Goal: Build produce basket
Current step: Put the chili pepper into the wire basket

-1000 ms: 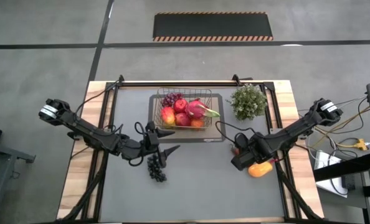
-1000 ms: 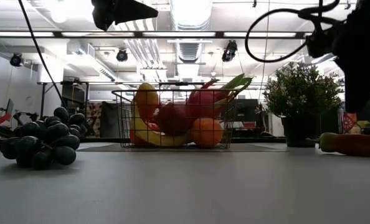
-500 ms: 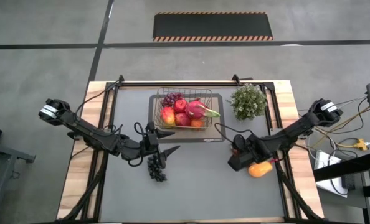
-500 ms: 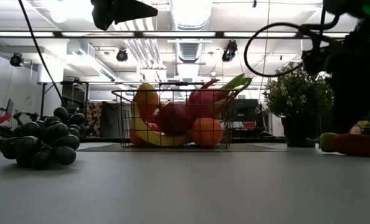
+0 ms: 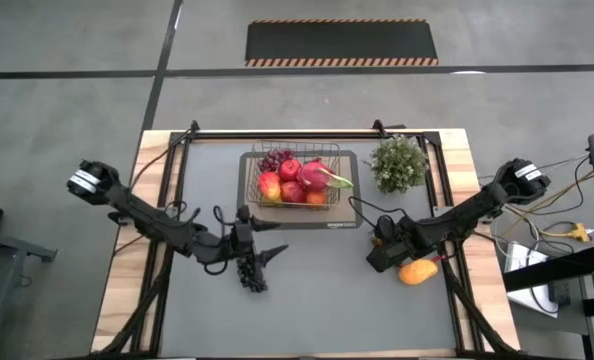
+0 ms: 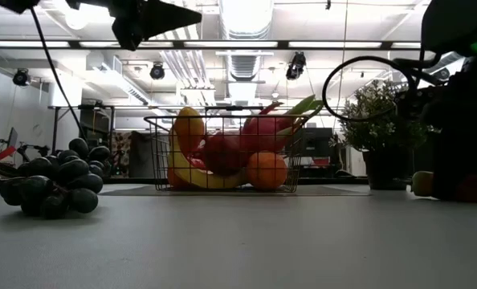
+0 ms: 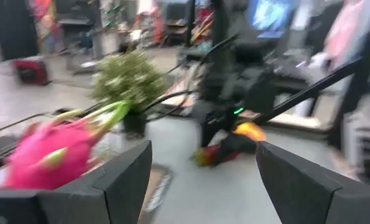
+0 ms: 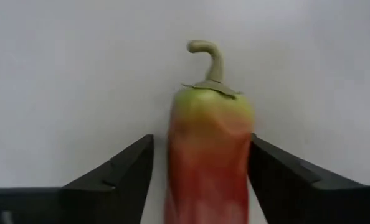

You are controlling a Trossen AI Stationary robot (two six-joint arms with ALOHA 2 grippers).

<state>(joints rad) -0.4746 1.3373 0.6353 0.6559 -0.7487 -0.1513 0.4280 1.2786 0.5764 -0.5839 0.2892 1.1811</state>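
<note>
The dark wire basket (image 5: 249,182) (image 6: 158,152) stands on a grey tray and holds apples, a pink dragon fruit, grapes, an orange and a banana. A bunch of dark grapes (image 5: 249,277) (image 6: 54,181) lies on the mat. My left gripper (image 5: 270,254) (image 7: 203,186) hovers open high above the grapes, holding nothing. My right gripper (image 5: 375,260) (image 8: 200,180) is low at the table, open. Its fingers stand on either side of a red pepper (image 8: 210,143) (image 7: 213,154) with a green top and a curled stem. In the high view the gripper hides the pepper. My right gripper comes at the pepper's body (image 8: 235,162) slanting down from above, with its open fingers along the pepper, one on each side. One finger (image 8: 278,174) stands close against the pepper's side. I cannot tell whether it touches. The pepper lies on the mat.
An orange-yellow fruit (image 5: 417,271) lies just beside my right gripper, toward the table's right edge. A bushy green potted plant (image 5: 399,163) (image 6: 379,120) stands right of the basket. Bare mat lies between the grapes and the pepper.
My right gripper has come down to the table over the pepper and shifted slightly toward the table's left. My left gripper has moved a little toward the near edge, over the grapes. The produce has stayed where it was.
</note>
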